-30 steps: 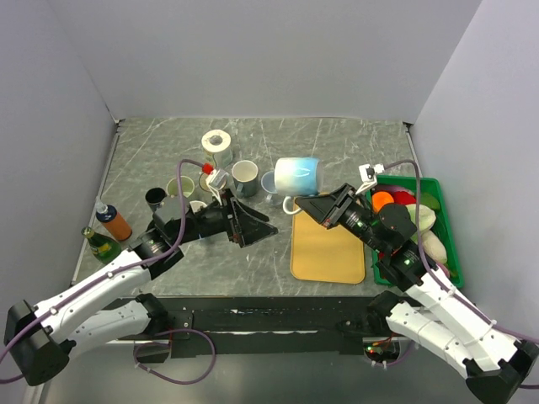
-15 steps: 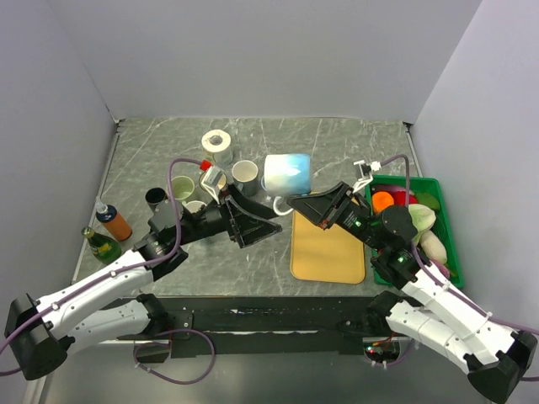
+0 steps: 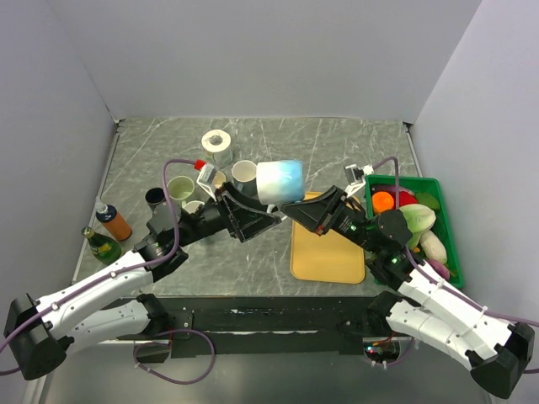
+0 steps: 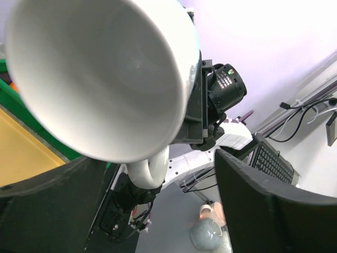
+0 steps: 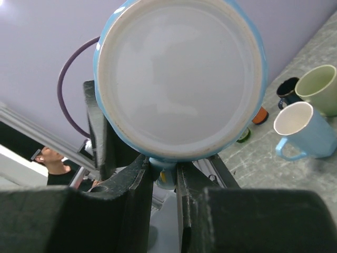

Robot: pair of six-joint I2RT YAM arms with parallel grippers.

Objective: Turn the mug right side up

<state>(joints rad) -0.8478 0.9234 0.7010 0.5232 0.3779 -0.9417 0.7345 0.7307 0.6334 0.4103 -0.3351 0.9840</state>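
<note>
Overhead view: the mug (image 3: 280, 181) hangs in the air above the table (image 3: 337, 143), lying on its side near the middle of the scene, just over the far left corner of the yellow board (image 3: 328, 248) and to the right of a white cup (image 3: 244, 172). The right gripper (image 3: 292, 205) reaches in from the right and carries the mug; its jaws are drawn narrow and pinch the handle (image 4: 150, 168), which points down. In the right wrist view the mug's flat white base with its blue edge faces the camera, and the two dark fingers (image 5: 138, 182) press on a small piece of the handle just under the base. The left gripper (image 3: 261, 220) lies just to the left of and below the mug, with its jaws spread wide and the mug's handle between them. In the left wrist view the mug's white mouth faces the camera and fills the upper left, while the two fingers (image 4: 47, 211) show only at the lower corners, well apart from each other; no contact with the mug can be seen. Around them on the table stand a green cup (image 3: 180, 187), a black cup (image 3: 156, 198) and a roll of tape (image 3: 216, 140) on the left, and a green bin (image 3: 407, 178) of produce on the right.
</note>
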